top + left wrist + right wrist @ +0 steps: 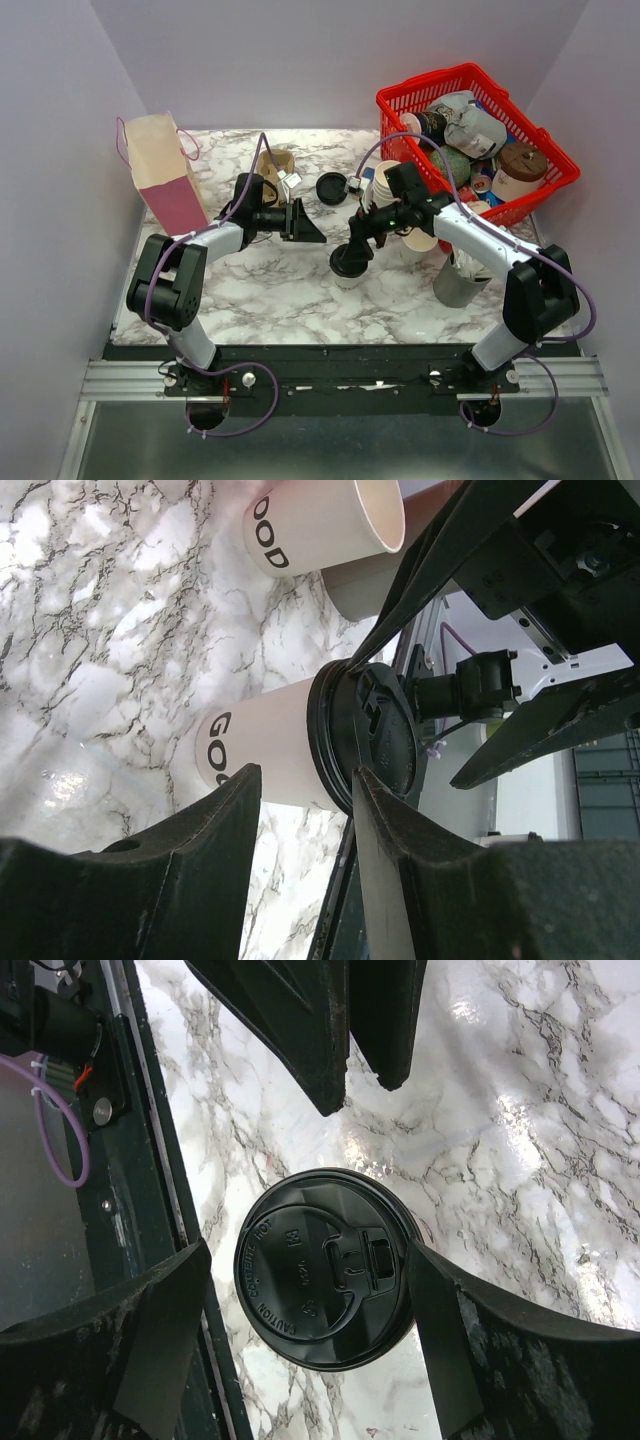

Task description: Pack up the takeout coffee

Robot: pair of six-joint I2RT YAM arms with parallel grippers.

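The takeout coffee is a white paper cup (pixel 347 281) with a black lid (pixel 350 264), upright mid-table. In the right wrist view the lid (pixel 325 1265) lies between my right gripper's fingers. My right gripper (pixel 353 250) (pixel 308 1255) is open around the lid, with its right finger (pixel 450 1330) at the rim and the left one a little apart. My left gripper (pixel 312 228) (pixel 308 775) is open and empty, just left of the cup (pixel 265 750). The pink and tan paper bag (pixel 160 175) stands at the far left.
A loose black lid (pixel 331 187) lies behind the cup. A brown cup holder (pixel 276 163) is at the back. A stack of white cups (pixel 384 185), an unlidded cup (pixel 320 520) and a grey cup (pixel 458 282) stand to the right. A red basket (pixel 400 100) holds clutter.
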